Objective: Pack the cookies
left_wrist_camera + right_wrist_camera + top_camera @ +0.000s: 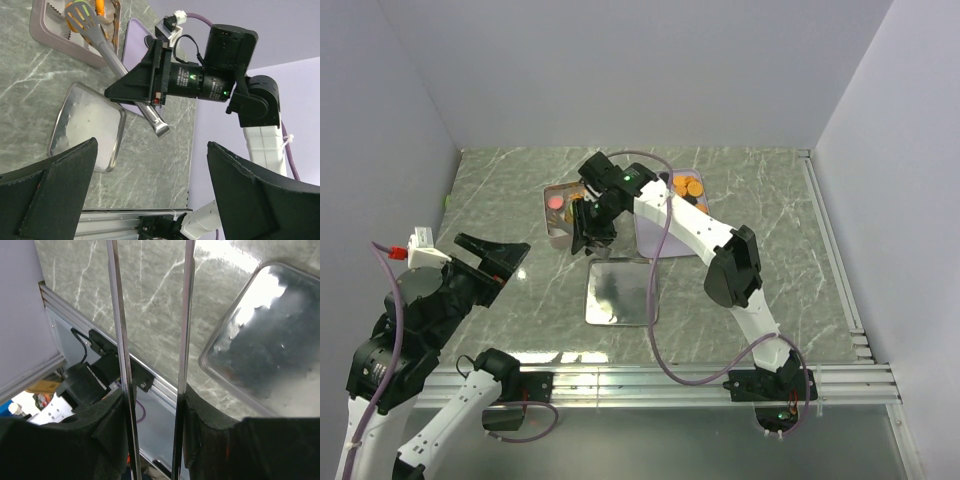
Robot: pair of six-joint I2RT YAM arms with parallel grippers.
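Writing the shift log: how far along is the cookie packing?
Done: a pink cookie lies in the open tin. In hand: the right gripper holds tongs at the tin, seemingly pinching an orange cookie. Left: orange cookies wait on the lavender tray.

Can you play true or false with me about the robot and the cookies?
1. The right claw is holding metal tongs. True.
2. The left claw is gripping a cookie. False: it is open and holds nothing.
3. Orange cookies lie on the lavender tray. True.
4. The shiny metal tray is full of cookies. False: there are no cookies on it.
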